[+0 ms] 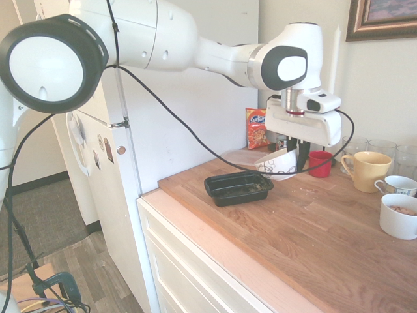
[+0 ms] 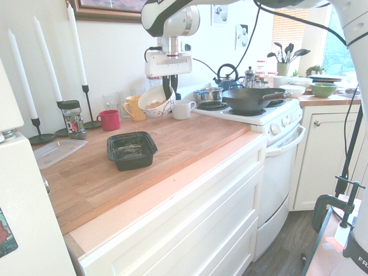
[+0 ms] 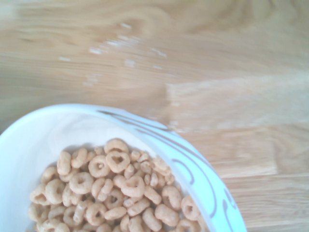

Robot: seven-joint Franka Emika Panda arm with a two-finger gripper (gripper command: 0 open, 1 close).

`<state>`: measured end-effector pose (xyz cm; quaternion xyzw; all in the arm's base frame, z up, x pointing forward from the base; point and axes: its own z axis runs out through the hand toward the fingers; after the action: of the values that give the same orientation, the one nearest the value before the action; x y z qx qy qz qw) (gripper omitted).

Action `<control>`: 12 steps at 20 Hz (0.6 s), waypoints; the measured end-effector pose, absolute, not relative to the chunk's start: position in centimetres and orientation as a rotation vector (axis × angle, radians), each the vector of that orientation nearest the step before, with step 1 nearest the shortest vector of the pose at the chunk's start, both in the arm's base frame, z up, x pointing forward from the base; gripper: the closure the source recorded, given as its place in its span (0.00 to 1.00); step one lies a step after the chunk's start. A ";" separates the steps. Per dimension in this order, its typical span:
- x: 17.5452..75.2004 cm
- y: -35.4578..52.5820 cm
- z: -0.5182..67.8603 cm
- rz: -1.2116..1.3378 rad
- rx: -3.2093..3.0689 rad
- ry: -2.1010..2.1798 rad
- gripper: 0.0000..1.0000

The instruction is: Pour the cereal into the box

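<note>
Gripper (image 2: 170, 86) closed on rim of white swirl-patterned bowl (image 2: 153, 102); we are holding bowl tilted above counter (image 2: 190, 130). Ring-shaped cereal (image 3: 111, 193) lying inside bowl. Black box (image 2: 131, 150) resting on counter, apart from bowl. Red mug (image 1: 320, 163) standing near bowl.

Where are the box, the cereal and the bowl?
Box (image 2: 131, 161): second exterior view, its near wall.
Cereal (image 3: 116, 193): wrist view, middle of the heap.
Bowl (image 1: 273, 163): first exterior view, its outer side.

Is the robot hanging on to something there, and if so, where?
Yes: the gripper is pinching the white swirl-patterned bowl by its rim.
</note>
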<state>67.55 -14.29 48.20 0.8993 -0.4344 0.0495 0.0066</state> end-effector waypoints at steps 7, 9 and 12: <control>68.8 -3.8 48.7 0.308 2.612 -1.140 1.00; 69.0 -2.1 48.7 0.361 2.553 -1.083 1.00; 69.2 -0.2 48.2 0.431 2.454 -0.995 1.00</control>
<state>69.23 -0.23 48.25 0.8908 -0.3611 0.1565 0.2271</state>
